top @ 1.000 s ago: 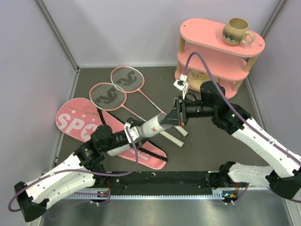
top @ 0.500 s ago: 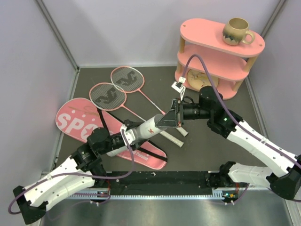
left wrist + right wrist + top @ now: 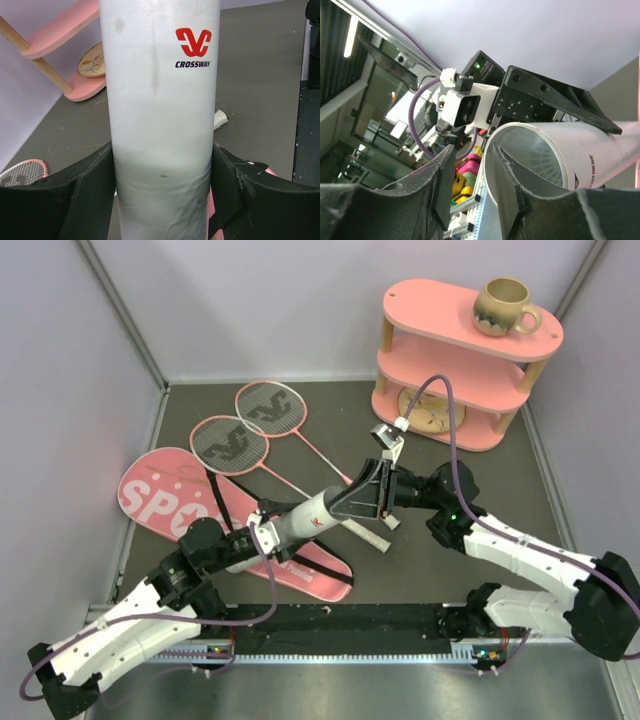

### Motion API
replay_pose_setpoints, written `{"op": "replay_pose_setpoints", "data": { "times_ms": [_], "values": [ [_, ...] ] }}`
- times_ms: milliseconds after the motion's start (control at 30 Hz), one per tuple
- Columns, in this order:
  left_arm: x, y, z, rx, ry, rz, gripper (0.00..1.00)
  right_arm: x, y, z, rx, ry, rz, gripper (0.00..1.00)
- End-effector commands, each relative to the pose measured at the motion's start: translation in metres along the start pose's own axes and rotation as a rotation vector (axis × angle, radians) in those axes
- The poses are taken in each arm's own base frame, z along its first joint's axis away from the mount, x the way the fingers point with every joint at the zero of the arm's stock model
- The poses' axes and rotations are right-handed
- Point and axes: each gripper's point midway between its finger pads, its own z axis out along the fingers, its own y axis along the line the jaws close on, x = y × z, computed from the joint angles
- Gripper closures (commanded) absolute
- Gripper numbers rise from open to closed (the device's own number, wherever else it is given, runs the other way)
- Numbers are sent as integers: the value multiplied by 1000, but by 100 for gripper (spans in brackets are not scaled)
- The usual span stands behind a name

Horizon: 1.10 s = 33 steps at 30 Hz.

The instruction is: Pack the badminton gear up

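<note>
The left gripper [image 3: 162, 152] is clamped on a long white cylindrical tube with a red logo [image 3: 160, 90]. One black finger [image 3: 95, 175] presses each side of the tube's lower part, with no gap showing, and the jaws stand fairly wide because the tube fills them. From these fingers the tube runs forward and slightly upward across the dark table [image 3: 480, 460]. Its open mouth ends at the right gripper [image 3: 378, 495], which faces it head-on. In the right wrist view the right gripper's fingers [image 3: 445, 185] are partly open with a clear gap between them. The tube's round rim sits at that gap, one finger outside the wall and the other across the mouth. Whether either finger touches the rim cannot be told, and nothing is pinched. A flat pink racket-shaped fabric bag with white lettering and a black strap [image 3: 165, 498] lies on the table beneath and behind the left fingers. Two thin pink-framed rackets with dark strings [image 3: 232, 443] lie side by side beyond the left fingers on the far side. Their shafts slant toward the right fingers and their white handles [image 3: 372, 532] rest just below those fingers. Past the right fingers, near the back wall, stands a pink three-tier oval shelf on wooden posts [image 3: 440, 332]. A beige ceramic mug [image 3: 503, 308] stands on its top tier.
</note>
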Motion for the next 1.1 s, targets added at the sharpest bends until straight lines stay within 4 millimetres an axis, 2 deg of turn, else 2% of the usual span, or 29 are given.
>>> {"op": "replay_pose_setpoints", "data": {
  "times_ms": [0,100,133,200,233,267,300,333,367,400,433,500,667,800,833,867,967,1033,1067],
  "values": [
    [-69,-4,-3,43,-276,33,92,33,-56,4,82,43,153,62],
    [-67,-2,-2,33,-266,33,92,28,-64,-3,163,46,131,62],
    [-66,-1,-2,30,-261,33,92,15,-69,-12,207,12,112,61],
    [-66,0,-2,24,-258,34,92,-5,-56,-26,241,-31,21,62],
    [-65,0,-2,22,-256,32,92,-6,-60,-36,288,-23,40,62],
    [-64,1,-1,20,-251,33,92,-20,-54,-47,304,-57,-8,63],
    [-63,2,-1,13,-246,33,92,-29,-43,-49,299,-61,-40,66],
    [-63,3,-1,12,-243,35,92,-24,-46,-55,340,-32,-11,73],
    [-61,2,0,15,-236,32,92,-26,-43,-57,355,-17,-63,77],
    [-61,2,1,16,-232,31,92,-32,-28,-56,342,-11,-94,81],
    [-61,3,1,13,-231,34,92,-30,-24,-56,333,0,-96,89],
    [-60,3,1,11,-227,34,92,-29,-15,-55,308,0,-101,99],
    [-58,3,2,10,-219,31,92,-24,-9,-56,297,-3,-126,100],
    [-55,3,4,15,-210,26,92,-39,-6,-70,434,-67,-209,100],
    [-56,3,4,15,-210,28,92,-42,-1,-72,448,-73,-234,100],
    [-56,3,4,13,-210,28,92,-49,12,-72,443,-87,-281,100],
    [-55,4,4,11,-207,28,92,-52,30,-67,402,-73,-295,100],
    [-55,4,4,11,-207,27,92,-46,37,-59,367,-42,-294,100],
    [-55,4,4,9,-207,28,92,-45,34,-54,366,-29,-285,100]
  ]
}}
